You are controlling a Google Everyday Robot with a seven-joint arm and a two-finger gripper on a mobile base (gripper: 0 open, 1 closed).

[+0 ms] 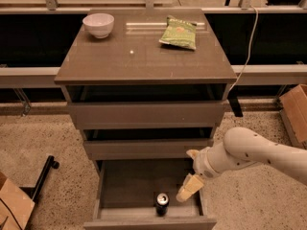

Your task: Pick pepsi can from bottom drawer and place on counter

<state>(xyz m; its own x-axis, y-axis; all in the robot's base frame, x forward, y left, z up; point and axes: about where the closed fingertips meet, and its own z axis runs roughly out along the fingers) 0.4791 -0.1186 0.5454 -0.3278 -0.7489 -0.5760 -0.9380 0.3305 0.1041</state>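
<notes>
The pepsi can (162, 203) stands upright near the front of the open bottom drawer (148, 221), its silver top showing. My gripper (187, 176) hangs over the drawer's right side, just right of the can and slightly above it. It is open and holds nothing. One cream finger (189, 188) points down toward the can. The white arm comes in from the right. The counter (144, 56) is the glossy grey-brown top of the cabinet.
A white bowl (98, 24) sits at the counter's back left and a green snack bag (179, 32) at its back right. The two upper drawers stand slightly open. Cardboard boxes stand at the far right (295, 111) and the lower left (12, 205). A black stand leg (41, 178) lies left of the cabinet.
</notes>
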